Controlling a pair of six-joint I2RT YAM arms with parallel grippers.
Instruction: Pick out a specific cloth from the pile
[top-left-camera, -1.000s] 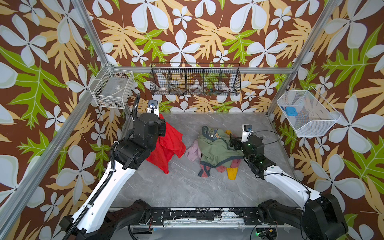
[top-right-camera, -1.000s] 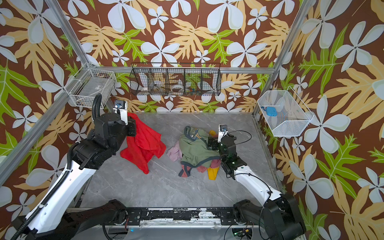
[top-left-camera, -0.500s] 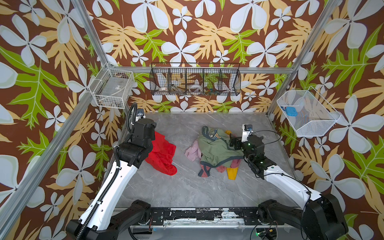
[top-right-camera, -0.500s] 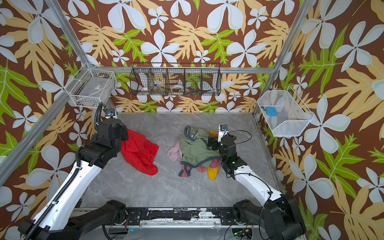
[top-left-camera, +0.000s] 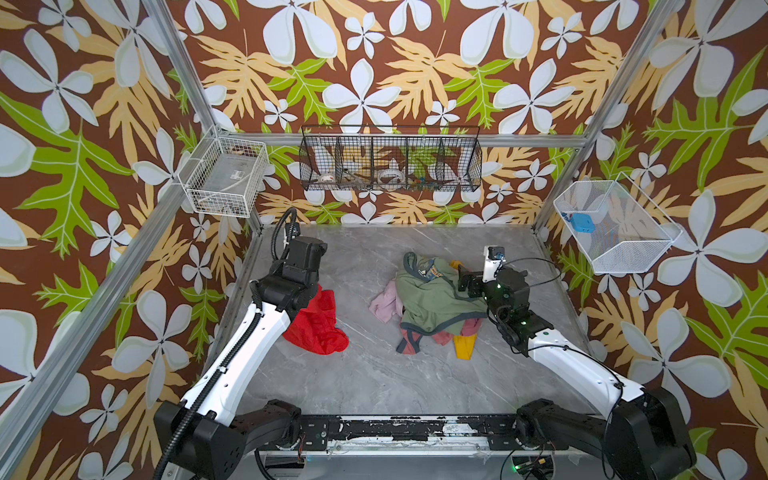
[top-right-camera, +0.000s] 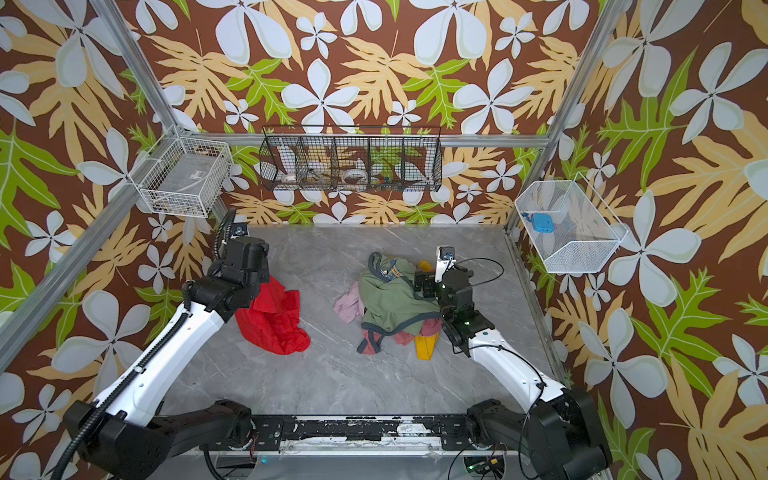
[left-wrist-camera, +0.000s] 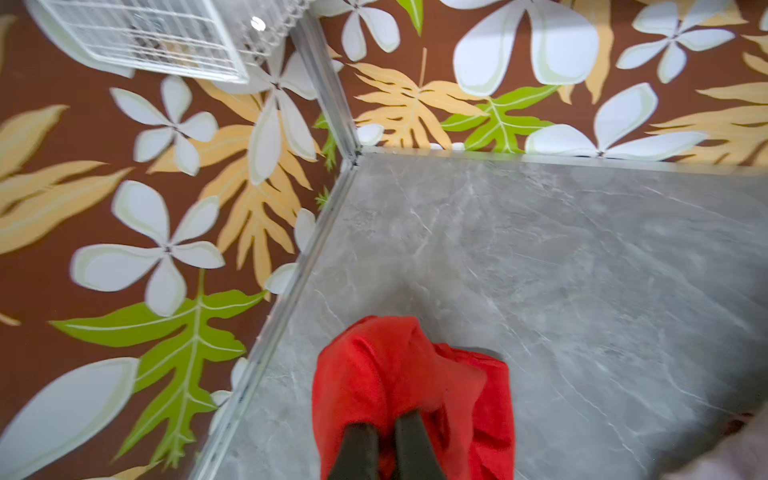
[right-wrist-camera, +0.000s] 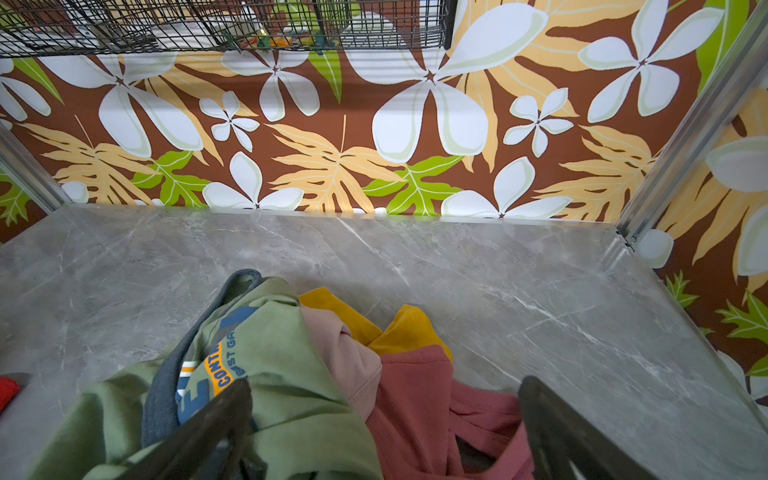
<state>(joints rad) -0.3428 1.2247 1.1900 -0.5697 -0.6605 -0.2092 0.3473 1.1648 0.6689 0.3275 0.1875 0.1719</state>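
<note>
Left wrist view: the left gripper (left-wrist-camera: 386, 422), its dark fingers (left-wrist-camera: 360, 440) drawn close together, pinches a fold of the cloth (left-wrist-camera: 399, 374). The cloth is a plain, bright red, thin fabric bunched into soft creases. Beyond it lies the bare grey marbled table (left-wrist-camera: 561, 257). In both top views the cloth lies crumpled on the table's left side, partly under the left arm's wrist and well apart from the pile (top-left-camera: 432, 299). Right wrist view: the right gripper (right-wrist-camera: 384, 395) stands wide open over the pile's sage-green top (right-wrist-camera: 286, 374) and dusty-rose garment (right-wrist-camera: 415, 399).
</note>
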